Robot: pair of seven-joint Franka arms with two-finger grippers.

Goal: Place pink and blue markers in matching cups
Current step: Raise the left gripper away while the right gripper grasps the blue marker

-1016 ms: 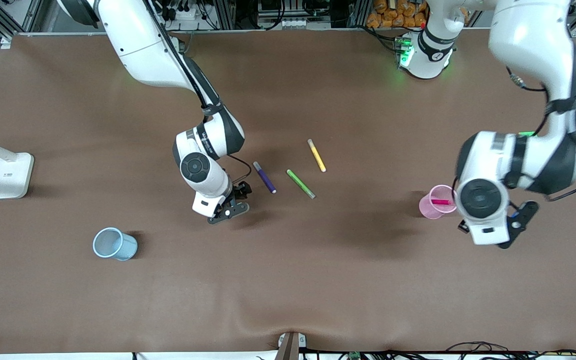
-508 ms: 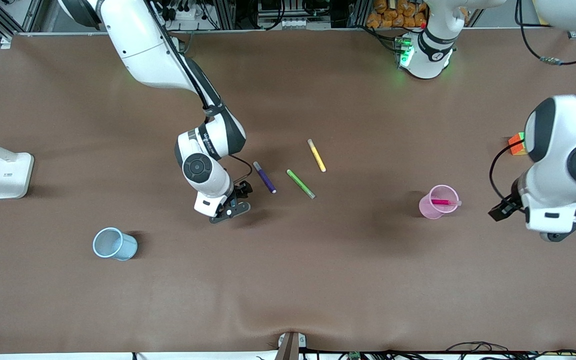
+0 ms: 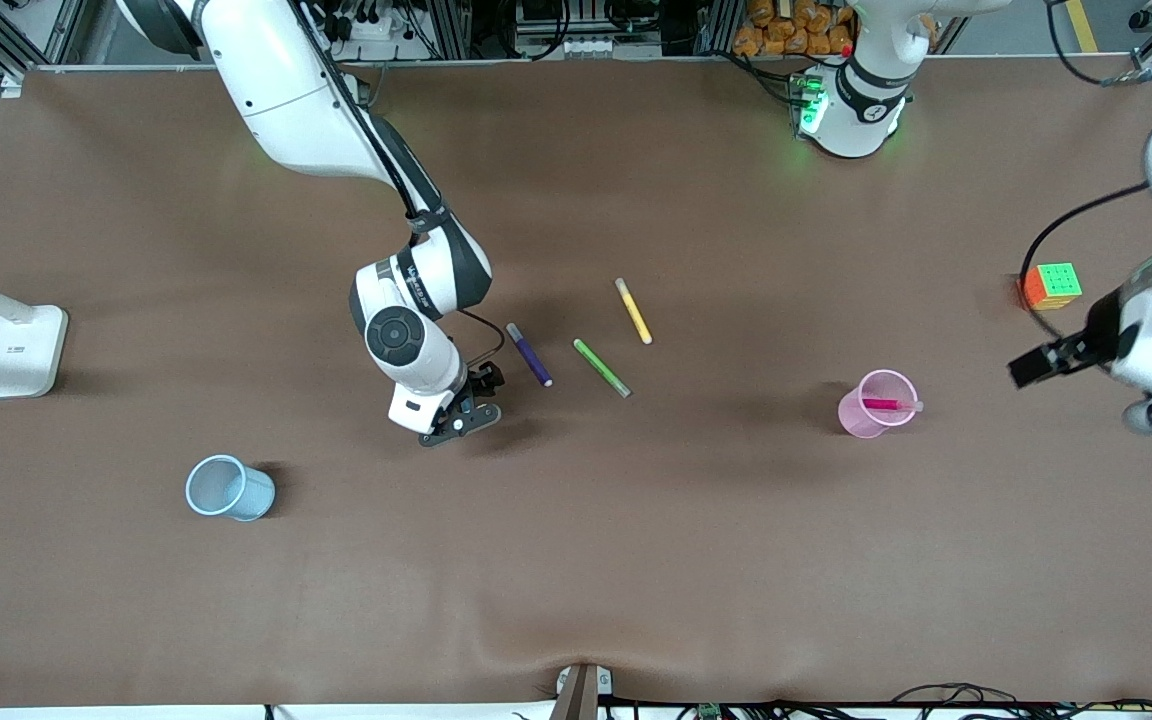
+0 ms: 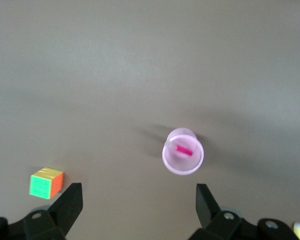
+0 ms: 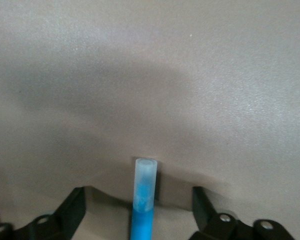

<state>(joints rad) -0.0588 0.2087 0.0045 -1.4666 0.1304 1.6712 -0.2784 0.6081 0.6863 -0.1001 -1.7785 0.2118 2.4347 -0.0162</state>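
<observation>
The pink half is done: the pink marker (image 3: pixel 884 404) lies inside the pink cup (image 3: pixel 861 425), in the middle height of the front view toward the left arm's end of the table (image 3: pixel 696 560). The left gripper (image 4: pixel 137 190) hangs spread and empty above that end, near the coloured cube (image 3: pixel 1053 285), and this arm is still rising and drawing away. The step in hand, as I judge it, is the grasp of the blue marker (image 5: pixel 142 200). The right gripper (image 3: pixel 456 420) is low at the table near the centre of the front view, and in the right wrist view its fingers (image 5: pixel 75 205) stand spread on both sides of the marker, not touching it. The marker lies flat on the table between them, with its pale cap pointing away from the wrist. You should close evenly so that both fingers meet the barrel at the same time. If one arrives first, the slim pen will probably roll or turn. Take it on the blue barrel and not on the cap, then lift straight up before you travel. The purple marker (image 3: pixel 529 354) lies just beside the gripper, higher in the frame, with the green marker (image 3: pixel 601 367) and the yellow marker (image 3: pixel 633 311) near it, so do not swing toward them. The blue cup (image 3: pixel 229 488) stands lower in the frame, toward the right arm's end, and the way to it looks free. The lamp base (image 3: pixel 21 350) is well apart from it at the table edge.
</observation>
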